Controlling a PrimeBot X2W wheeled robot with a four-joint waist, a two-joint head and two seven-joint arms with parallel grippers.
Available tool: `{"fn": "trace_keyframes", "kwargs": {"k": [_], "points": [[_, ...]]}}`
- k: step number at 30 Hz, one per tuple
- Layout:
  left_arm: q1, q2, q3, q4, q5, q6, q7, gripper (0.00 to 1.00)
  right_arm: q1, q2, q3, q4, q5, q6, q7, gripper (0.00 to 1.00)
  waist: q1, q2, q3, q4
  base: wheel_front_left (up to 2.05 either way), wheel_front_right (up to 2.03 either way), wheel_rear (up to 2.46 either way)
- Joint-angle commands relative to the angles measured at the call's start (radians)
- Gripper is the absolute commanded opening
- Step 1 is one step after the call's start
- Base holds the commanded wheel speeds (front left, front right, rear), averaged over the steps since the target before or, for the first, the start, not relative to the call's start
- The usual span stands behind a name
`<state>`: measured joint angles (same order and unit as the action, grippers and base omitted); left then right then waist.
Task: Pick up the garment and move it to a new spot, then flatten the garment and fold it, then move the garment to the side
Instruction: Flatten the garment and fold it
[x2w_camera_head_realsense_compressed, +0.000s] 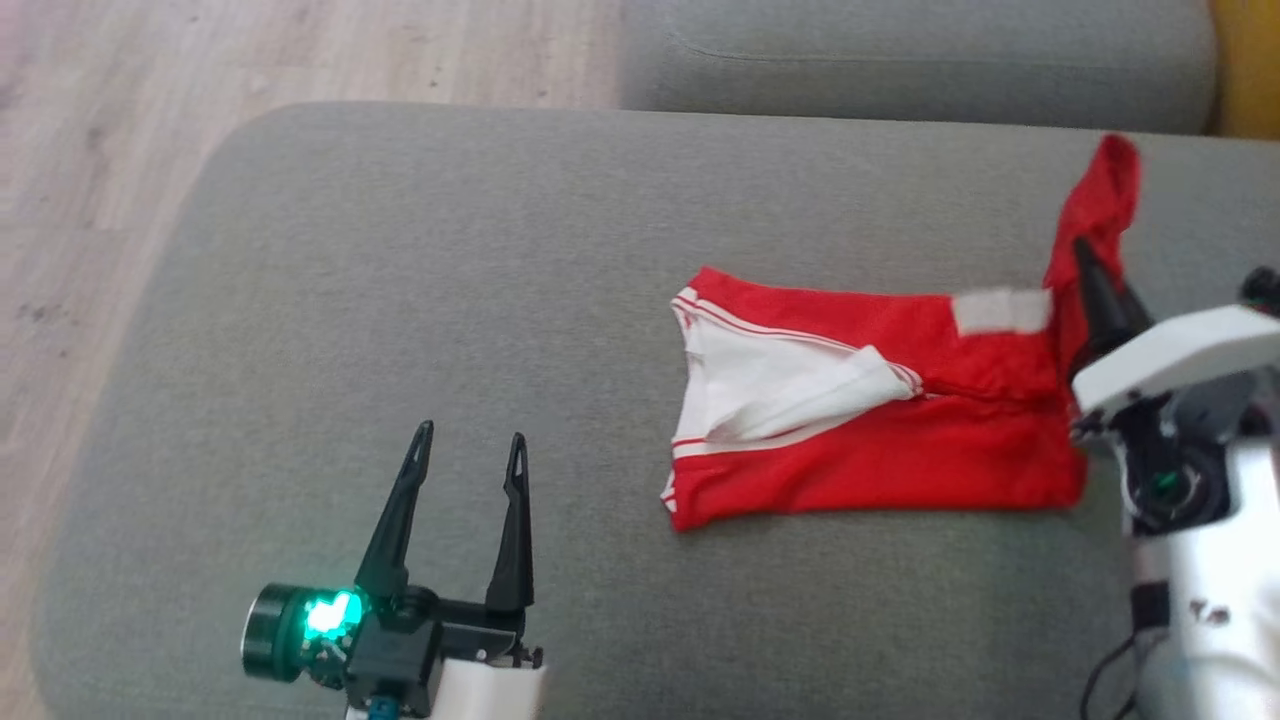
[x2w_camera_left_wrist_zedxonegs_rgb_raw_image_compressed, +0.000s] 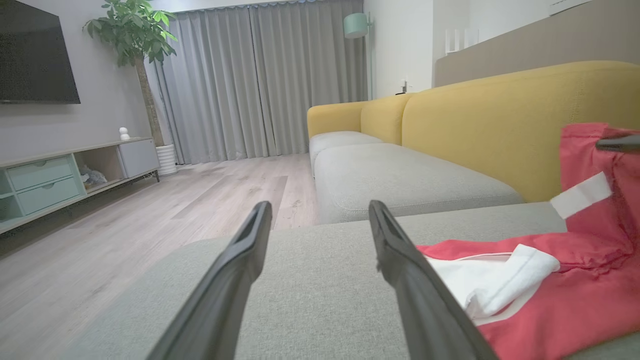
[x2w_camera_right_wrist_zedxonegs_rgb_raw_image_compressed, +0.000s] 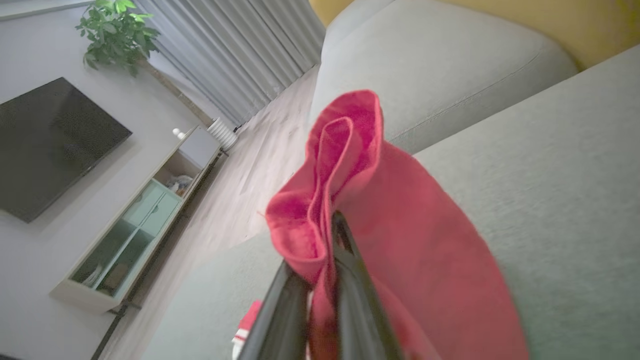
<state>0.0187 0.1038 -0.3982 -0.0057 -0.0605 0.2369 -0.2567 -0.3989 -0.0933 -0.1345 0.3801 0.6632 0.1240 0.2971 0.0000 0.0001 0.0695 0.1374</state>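
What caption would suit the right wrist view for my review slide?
Right gripper shut on a bunched fold of the red garment, held above the grey sofa cushion.

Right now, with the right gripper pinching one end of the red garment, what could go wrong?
The right gripper pinches only a bunched edge of the red garment, so it may slip out on lifting. Most cloth lies on the grey cushion with a white flap turned over; dragging could rumple it more.

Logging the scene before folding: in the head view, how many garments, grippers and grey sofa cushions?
Garments: 1, red garment
Grippers: 2, left gripper, right gripper
Grey cushions: 2, near cushion, far cushion
Total: 5
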Motion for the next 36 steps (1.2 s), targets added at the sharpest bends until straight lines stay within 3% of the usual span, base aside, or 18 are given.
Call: {"fn": "trace_keyframes", "kwargs": {"k": [1, 6, 16, 17, 18, 19, 25, 30, 32, 36], "points": [[-0.023, -0.009, 0.032, -0.027, 0.008, -0.001, -0.005, 1.0, -0.016, 0.014, 0.035, -0.063, 0.015, 0.007, 0.013, 0.0, 0.0, -0.0001, -0.005, 0.022, 0.0, 0.0, 0.0], [-0.016, -0.014, 0.028, -0.009, 0.007, -0.015, -0.005, 1.0, 0.04, 0.042, 0.128, -0.113, 0.071, 0.007, 0.04, 0.0, 0.0, -0.0001, -0.026, 0.088, 0.0, 0.0, 0.0], [-0.006, -0.027, 0.016, 0.017, 0.002, -0.035, -0.005, 1.0, 0.038, 0.043, 0.374, 0.061, 0.224, 0.007, -0.066, 0.0, 0.0, -0.0001, -0.054, 0.17, 0.0, 0.0, 0.0], [-0.007, -0.027, 0.016, 0.018, 0.003, -0.036, -0.005, 1.0, 0.033, 0.043, 0.393, 0.08, 0.237, 0.007, -0.079, 0.18, 0.0, -0.0001, -0.053, 0.175, 0.0, 0.0, 0.0], [-0.007, -0.028, 0.016, 0.02, 0.003, -0.037, -0.005, 1.0, 0.026, 0.043, 0.413, 0.099, 0.253, 0.007, -0.091, 0.73, 0.0, -0.0001, -0.052, 0.179, 0.0, 0.0, 0.0], [-0.007, -0.029, 0.016, 0.02, 0.004, -0.038, -0.005, 1.0, 0.018, 0.043, 0.432, 0.113, 0.27, 0.007, -0.108, 1.0, 0.0, -0.0001, -0.051, 0.181, 0.0, 0.0, 0.0], [-0.002, -0.032, 0.025, 0.024, 0.006, -0.038, -0.005, 1.0, -0.032, 0.043, 0.516, 0.149, 0.357, 0.007, -0.227, 1.0, 0.0, -0.0001, -0.056, 0.175, 0.0, 0.0, 0.0], [0.014, -0.032, 0.034, 0.029, 0.01, -0.033, -0.005, 1.0, -0.03, 0.039, 0.491, 0.144, 0.305, 0.007, -0.317, 1.0, 0.0, -0.0001, -0.087, 0.142, 0.0, 0.0, 0.0], [0.021, -0.032, 0.038, 0.031, 0.009, -0.033, -0.005, 1.0, -0.001, 0.005, 0.483, 0.103, 0.254, 0.007, -0.378, 1.0, 0.0, -0.0001, -0.101, 0.127, 0.0, 0.0, 0.0], [0.03, -0.031, 0.047, 0.036, 0.006, -0.032, -0.005, 1.0, 0.092, -0.044, 0.447, 0.038, 0.258, 0.007, -0.455, 1.0, 0.0, -0.0001, -0.117, 0.099, 0.0, 0.0, 0.0]]}}
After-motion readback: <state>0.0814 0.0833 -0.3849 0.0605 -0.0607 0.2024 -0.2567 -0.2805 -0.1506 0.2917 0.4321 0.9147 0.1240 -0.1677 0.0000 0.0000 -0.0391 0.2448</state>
